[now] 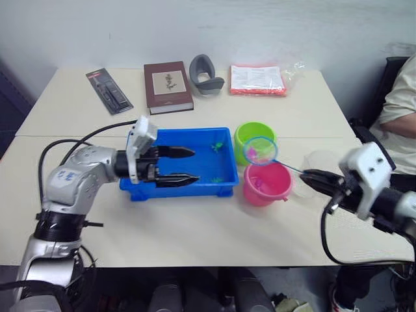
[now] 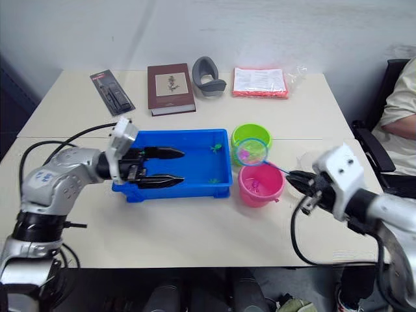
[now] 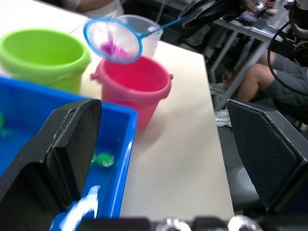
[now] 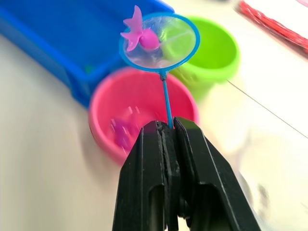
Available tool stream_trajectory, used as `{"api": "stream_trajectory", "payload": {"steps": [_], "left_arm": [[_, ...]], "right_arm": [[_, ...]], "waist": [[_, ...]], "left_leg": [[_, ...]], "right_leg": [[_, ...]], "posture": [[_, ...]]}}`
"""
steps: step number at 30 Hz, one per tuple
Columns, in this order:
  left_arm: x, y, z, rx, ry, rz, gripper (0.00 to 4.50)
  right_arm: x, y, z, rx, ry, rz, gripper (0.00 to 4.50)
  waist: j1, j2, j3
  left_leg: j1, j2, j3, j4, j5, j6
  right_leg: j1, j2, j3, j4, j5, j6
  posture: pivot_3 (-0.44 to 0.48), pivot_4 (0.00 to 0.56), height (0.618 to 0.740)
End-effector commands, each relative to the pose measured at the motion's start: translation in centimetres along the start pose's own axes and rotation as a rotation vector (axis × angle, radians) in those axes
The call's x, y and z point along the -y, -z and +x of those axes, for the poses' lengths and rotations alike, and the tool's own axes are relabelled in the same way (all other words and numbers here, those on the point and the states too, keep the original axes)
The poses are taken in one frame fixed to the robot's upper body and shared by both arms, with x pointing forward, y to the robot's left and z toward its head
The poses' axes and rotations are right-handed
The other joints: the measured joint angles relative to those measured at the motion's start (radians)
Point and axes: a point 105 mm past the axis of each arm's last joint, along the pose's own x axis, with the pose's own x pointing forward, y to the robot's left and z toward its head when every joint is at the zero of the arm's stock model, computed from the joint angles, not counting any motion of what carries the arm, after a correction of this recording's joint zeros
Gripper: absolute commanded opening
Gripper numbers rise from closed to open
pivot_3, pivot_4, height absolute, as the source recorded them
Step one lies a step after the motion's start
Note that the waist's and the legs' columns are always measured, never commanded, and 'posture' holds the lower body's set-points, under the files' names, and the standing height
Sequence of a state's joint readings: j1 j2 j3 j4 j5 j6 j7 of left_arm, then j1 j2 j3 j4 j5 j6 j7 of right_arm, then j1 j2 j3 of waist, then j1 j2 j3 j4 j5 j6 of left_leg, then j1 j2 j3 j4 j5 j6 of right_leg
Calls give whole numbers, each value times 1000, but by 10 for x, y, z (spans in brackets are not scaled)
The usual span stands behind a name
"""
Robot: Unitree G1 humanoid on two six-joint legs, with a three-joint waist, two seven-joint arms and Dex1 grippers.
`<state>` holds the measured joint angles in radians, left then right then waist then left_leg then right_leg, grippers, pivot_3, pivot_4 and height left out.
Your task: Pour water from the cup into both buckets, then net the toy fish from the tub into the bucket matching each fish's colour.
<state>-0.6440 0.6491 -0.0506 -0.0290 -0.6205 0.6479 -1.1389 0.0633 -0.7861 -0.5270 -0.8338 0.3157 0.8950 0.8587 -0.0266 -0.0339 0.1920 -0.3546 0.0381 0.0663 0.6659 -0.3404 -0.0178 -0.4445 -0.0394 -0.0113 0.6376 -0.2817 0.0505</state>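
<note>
Table point(image 1: 195, 227): pale top; holds the tub, both buckets and the cup, with loose items along the far edge.
Person point(image 1: 403, 104): seated at the table's right end, partly in view.
Tub point(image 1: 195, 190): blue, near mid-table, just left of the two buckets. Small green fish point(image 1: 218, 145) lie near its right end; count unclear.
Left gripper point(image 1: 185, 165): over the tub's left half, fingers spread apart with nothing between them, pointing toward the buckets.
Right gripper point(image 4: 169, 126): at the table's right side, fingers pinched together on the end of the net handle.
Book point(image 1: 168, 86): dark red, flat, far side of the table.
Packet point(image 1: 258, 79): clear bag with red-edged sheets, far right.
Grey holder point(image 1: 205, 75): curved, between book and packet.
Black card point(image 1: 108, 91): flat, left of the book.
Green bucket point(image 1: 250, 135): upright, beside the tub's far right corner, touching or nearly touching the pink bucket.
Pink bucket point(image 1: 266, 188): upright, nearer than the green one, beside the tub's near right corner. Something pink shows blurred inside point(image 4: 120, 130).
Cup point(image 1: 318, 162): clear, right of the pink bucket, near the right gripper; contents cannot be told.
Net point(image 1: 260, 150): hoop held in the air above the gap between the buckets, over the pink bucket's far rim; handle slants up to the right gripper.
Pink fish point(image 4: 142, 37): lying in the net mesh, tail up at the hoop's edge.
</note>
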Motion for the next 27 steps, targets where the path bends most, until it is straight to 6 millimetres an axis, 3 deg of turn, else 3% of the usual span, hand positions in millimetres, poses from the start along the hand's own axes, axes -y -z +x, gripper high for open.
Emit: {"api": "stream_trajectory", "payload": {"steps": [1, 4, 6, 8, 11, 13, 21, 25, 27], "left_arm": [[-1, -1, 2, -4, 19, 31, 4471], [-4, 1, 3, -3, 18, 31, 4471], [-6, 1, 3, 5, 18, 26, 4471], [-7, 2, 4, 8, 19, 28, 4471], [-8, 1, 4, 13, 13, 33, 4471], [-9, 1, 3, 15, 4, 36, 4471], [-12, 8, -9, -3, -68, 29, 4471], [-18, 18, -22, -54, -153, 25, 4471], [-17, 26, -31, -98, -191, 26, 4471]], "right_arm": [[8, -8, -10, -2, 75, -299, 0], [12, -11, -10, 2, 112, -683, 0], [5, -10, -5, -2, 51, -1040, 0], [-1, -8, -3, 35, 15, -1212, 0], [13, -16, -6, 75, 115, -1303, 0], [21, -8, -7, 13, 97, -1357, 0], [31, -20, -7, 104, 119, -1336, 0], [33, -55, 17, 253, 100, -1257, 0], [26, -66, 45, 291, -3, -1250, 0]], "waist": [[-3, 0, 0], [-4, 0, 0], [-2, 0, 0], [-1, -1, 0], [0, -2, 0], [0, -2, 0], [-3, -1, 0], [-16, -2, 0], [-23, -2, 0]], "left_leg": [[0, 0, 0, 0, 0, 0], [1, -1, 1, 0, 1, 1], [1, -2, 2, 0, 1, 0], [2, -3, 3, 0, 2, 1], [2, -3, 3, 1, 5, -4], [2, -3, 4, 1, 6, -6], [3, -3, 6, 1, 6, -5], [4, -3, 6, 1, 6, -6], [9, -3, 6, 1, 5, -3]], "right_leg": [[0, 1, 2, 0, 0, 1], [0, 2, 5, 0, 1, 3], [0, 9, 8, 0, 2, 4], [0, 8, 10, 0, 2, 5], [0, 9, 10, 0, 2, 5], [0, 8, 11, 0, 3, 6], [0, 8, 15, 2, 3, 6], [0, 8, 18, 5, 3, 5], [1, 8, 18, 6, 3, 5]], "posture": [[0, 150, 740], [0, 150, 740], [0, 150, 740], [0, 150, 740], [0, 150, 740], [0, 150, 740], [0, 150, 740], [0, 150, 740], [0, 150, 740]]}}
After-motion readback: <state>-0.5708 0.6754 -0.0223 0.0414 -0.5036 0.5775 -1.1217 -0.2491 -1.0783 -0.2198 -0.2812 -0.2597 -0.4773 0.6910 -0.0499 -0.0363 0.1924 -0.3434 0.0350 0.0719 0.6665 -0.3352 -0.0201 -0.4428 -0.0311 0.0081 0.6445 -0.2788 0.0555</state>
